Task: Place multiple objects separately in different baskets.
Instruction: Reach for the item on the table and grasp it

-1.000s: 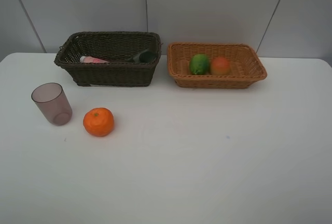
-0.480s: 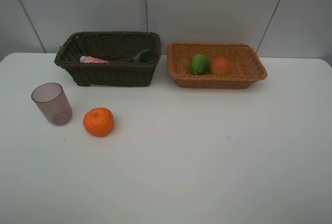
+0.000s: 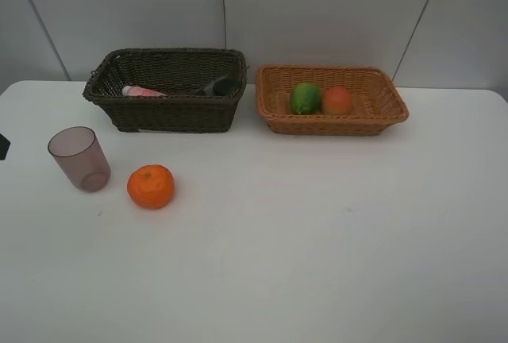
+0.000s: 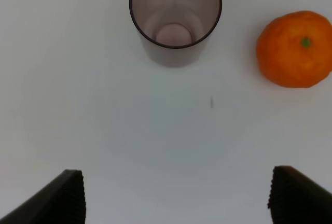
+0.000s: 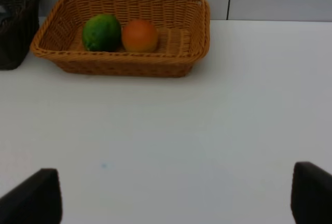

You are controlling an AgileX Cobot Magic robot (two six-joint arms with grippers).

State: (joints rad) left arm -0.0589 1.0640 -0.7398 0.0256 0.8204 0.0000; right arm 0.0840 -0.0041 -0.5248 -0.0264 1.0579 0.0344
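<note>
White tabletop point(image 3: 317, 240), high view: we are seeing open room across its near half; the dark brown basket point(image 3: 167, 113), holding pink bottle point(image 3: 141, 91) and black bottle point(image 3: 218, 86), and the tan basket point(image 3: 333, 126), holding lime point(image 3: 305, 98) and orange-red fruit point(image 3: 337, 101), are sitting along the far edge. Left wrist: left gripper point(image 4: 179, 198) is standing wide, empty, facing cup point(image 4: 175, 19) and tangerine point(image 4: 294, 49), which are resting apart. Right wrist: right gripper point(image 5: 174, 195) is standing wide, empty, facing the tan basket.

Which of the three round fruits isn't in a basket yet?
The tangerine, on the table beside the cup; the green fruit and orange-red fruit sit in the tan basket.
</note>
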